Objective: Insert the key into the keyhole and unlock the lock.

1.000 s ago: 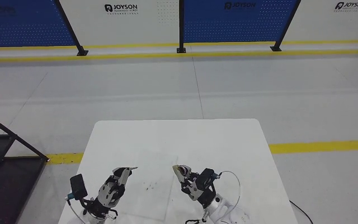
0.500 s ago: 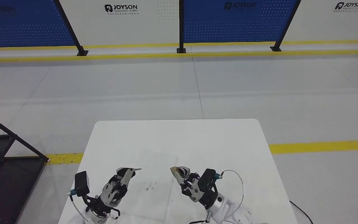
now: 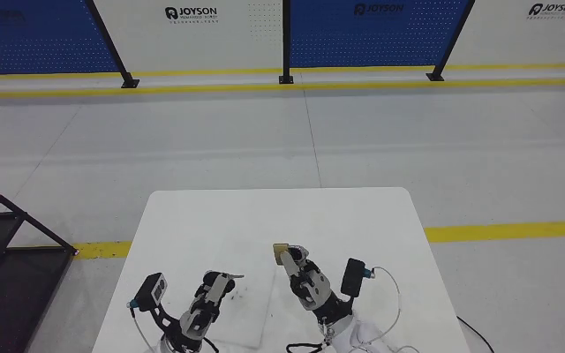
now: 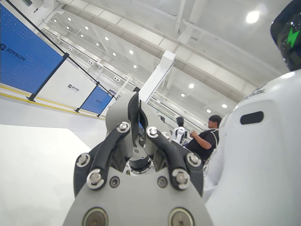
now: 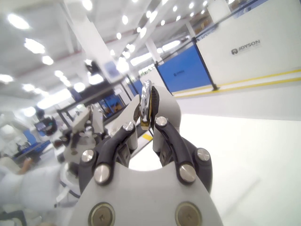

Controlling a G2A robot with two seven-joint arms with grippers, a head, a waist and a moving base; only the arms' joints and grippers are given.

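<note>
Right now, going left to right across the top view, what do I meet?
Rack → left wrist camera → left gripper, shut on the key → lock, held in the right gripper → right wrist camera.

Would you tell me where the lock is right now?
The lock is clamped in the right tool, over the near half of the white table in the top view.

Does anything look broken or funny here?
Nothing stands out. The right gripper holds the lock over the table, and the left gripper pinches the key. Neither looks damaged.
</note>
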